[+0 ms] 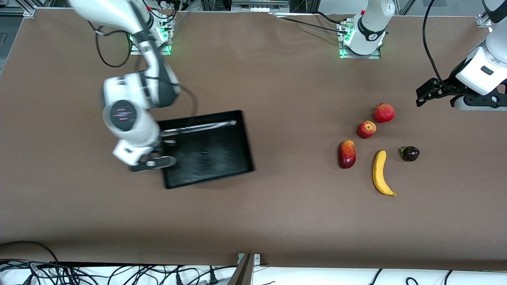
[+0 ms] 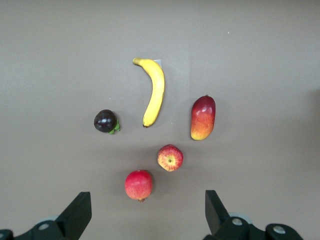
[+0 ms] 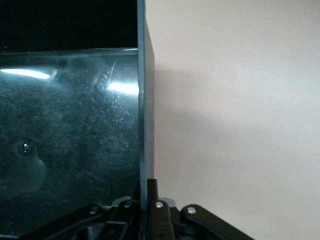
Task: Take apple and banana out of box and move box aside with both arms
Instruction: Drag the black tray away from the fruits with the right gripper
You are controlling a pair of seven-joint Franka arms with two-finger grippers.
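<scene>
Both fruits are out, the apple (image 1: 366, 129) and banana (image 1: 382, 172) lying on the surface beneath the spread-fingered left gripper (image 2: 147, 212), while the right gripper (image 3: 147, 200), clamped on the empty box's (image 1: 208, 148) wall, has only the moving aside left.

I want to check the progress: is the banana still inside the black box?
No: the banana lies on the bare table among the other fruit toward the left arm's end, well apart from the box.
</scene>
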